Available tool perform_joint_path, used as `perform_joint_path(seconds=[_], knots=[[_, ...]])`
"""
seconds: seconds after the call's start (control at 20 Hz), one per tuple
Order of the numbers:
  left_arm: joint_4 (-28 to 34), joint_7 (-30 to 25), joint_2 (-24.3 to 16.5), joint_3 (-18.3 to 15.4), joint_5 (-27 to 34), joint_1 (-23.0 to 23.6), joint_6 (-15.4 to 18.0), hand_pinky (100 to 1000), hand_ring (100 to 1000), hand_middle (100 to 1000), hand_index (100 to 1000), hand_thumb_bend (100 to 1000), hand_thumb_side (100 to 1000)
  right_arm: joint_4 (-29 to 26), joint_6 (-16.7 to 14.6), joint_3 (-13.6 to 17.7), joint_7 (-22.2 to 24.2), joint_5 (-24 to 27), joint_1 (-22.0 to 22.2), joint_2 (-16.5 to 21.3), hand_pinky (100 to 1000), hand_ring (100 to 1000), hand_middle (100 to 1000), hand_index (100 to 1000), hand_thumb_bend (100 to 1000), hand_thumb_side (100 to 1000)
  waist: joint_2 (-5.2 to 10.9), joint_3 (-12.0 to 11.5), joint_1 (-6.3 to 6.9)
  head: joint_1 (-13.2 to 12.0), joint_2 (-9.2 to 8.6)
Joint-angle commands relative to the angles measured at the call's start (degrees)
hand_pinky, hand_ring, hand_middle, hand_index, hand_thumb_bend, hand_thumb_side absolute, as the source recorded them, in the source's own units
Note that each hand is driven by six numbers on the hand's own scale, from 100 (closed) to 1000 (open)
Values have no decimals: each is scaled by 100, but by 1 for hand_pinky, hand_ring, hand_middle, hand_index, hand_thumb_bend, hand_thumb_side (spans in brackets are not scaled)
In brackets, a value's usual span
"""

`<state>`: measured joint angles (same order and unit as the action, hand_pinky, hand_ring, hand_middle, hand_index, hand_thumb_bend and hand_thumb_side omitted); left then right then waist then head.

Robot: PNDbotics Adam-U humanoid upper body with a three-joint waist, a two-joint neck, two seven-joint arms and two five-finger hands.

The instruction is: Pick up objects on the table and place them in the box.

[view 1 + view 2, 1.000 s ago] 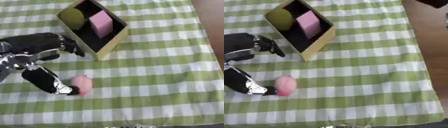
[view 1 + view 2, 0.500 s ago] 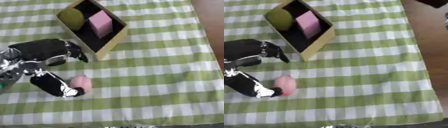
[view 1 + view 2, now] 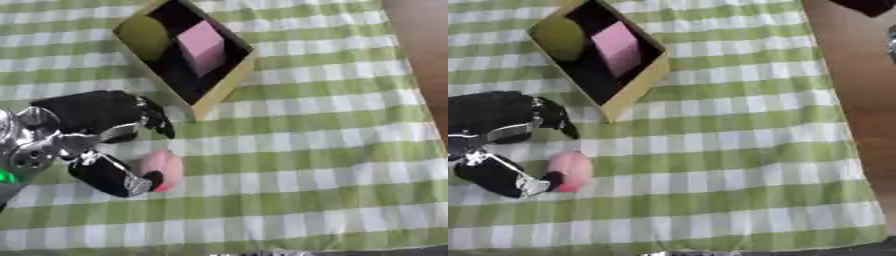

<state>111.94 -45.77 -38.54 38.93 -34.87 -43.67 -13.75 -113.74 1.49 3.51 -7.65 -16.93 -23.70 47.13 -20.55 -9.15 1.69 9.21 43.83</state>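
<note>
Green-and-white checked cloth (image 3: 332, 150) covers the table, which shows bare brown wood at the right edge. On the cloth's upper left a tan box (image 3: 229, 80) lies askew, its dark inside holding a yellow-green ball (image 3: 144, 36) in the far corner and a pink block (image 3: 203, 46) just beside it. Below the box, the left hand (image 3: 101, 117) comes in from the view's left side, black with silver joints. Its fingers (image 3: 157, 117) arch down above a pink egg-shaped thing (image 3: 164, 169) lying on the cloth in the lower left, well apart from the box. The thumb (image 3: 114, 176) sits against that thing's lower left side. The fingers curve over it from above without clearly touching it, so the hand is spread around it rather than closed on it.
</note>
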Motion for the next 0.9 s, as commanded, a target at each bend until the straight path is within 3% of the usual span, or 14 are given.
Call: perform_joint_path(seconds=[0.05,0.6,0.9], knots=[[-122,-141,7,33,-10,-47,30,814,775,725,826,327,348,-85,-9,73,-22,63,-60,93,893,846,800,872,100,482,196,15,33,9,29],[-630,-313,100,102,-445,-20,362,822,782,735,831,347,371,-85,-38,61,-13,98,-53,67,894,846,799,873,100,493,174,43,52,12,29],[-878,-191,180,111,-743,14,579,800,761,706,804,310,362,-85,-54,64,-12,126,-44,52,894,846,799,873,100,492,168,51,40,13,29]])
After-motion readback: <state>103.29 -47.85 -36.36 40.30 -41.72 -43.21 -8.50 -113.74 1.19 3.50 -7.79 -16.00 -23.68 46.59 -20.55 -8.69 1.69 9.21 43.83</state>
